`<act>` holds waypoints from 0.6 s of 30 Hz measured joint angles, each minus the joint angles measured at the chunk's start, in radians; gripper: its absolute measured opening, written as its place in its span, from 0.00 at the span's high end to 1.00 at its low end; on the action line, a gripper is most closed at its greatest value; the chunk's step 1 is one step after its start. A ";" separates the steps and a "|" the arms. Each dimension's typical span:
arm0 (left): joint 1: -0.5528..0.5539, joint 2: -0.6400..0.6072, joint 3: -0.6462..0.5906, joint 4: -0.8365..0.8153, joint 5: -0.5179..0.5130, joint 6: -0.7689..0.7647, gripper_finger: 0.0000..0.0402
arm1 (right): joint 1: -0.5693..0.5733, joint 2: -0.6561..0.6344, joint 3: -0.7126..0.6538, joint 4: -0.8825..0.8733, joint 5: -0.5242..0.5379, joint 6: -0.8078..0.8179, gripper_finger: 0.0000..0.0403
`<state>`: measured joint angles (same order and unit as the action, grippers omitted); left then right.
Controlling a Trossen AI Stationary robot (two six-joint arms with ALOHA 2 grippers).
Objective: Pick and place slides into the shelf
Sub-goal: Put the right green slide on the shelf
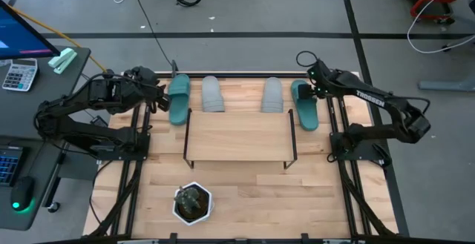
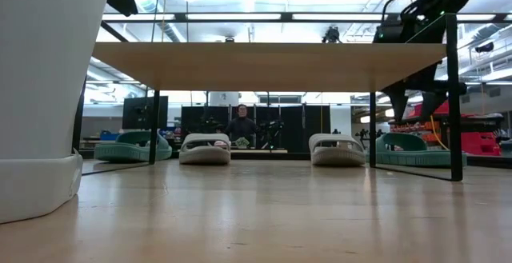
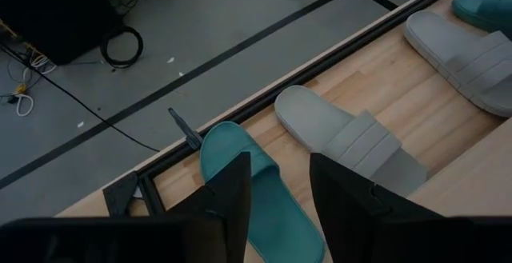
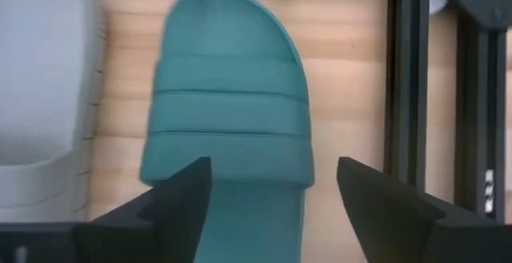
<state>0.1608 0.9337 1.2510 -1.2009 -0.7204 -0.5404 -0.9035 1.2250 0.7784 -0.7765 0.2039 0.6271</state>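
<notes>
Four slides lie sole-down in a row along the table's far edge, behind the shelf (image 1: pixel 239 136): a teal one (image 1: pixel 178 101), two grey ones (image 1: pixel 213 94) (image 1: pixel 272 96) and a second teal one (image 1: pixel 306 110). My right gripper (image 4: pixel 272 179) points down over the right teal slide (image 4: pixel 228 95). It is open wide, with one finger over the slide and the other beyond its side, and clear of it in the low view. My left gripper (image 3: pixel 276 171) hovers open above the left teal slide (image 3: pixel 220 147) and holds nothing.
A white pot with a plant (image 1: pixel 193 203) stands near the table's front edge and fills the low view's left (image 2: pixel 40 95). Black frame rails (image 4: pixel 400 79) run along the table's sides and far edge. A person (image 2: pixel 240 125) sits in the room beyond.
</notes>
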 joint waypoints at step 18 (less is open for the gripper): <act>0.000 0.000 0.000 0.000 0.011 -0.023 0.66 | -0.070 0.192 0.000 0.051 0.005 0.160 0.24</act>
<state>0.1608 0.9337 1.2510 -1.2011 -0.7094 -0.5634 -0.9733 1.4168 0.7788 -0.7253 0.2092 0.7869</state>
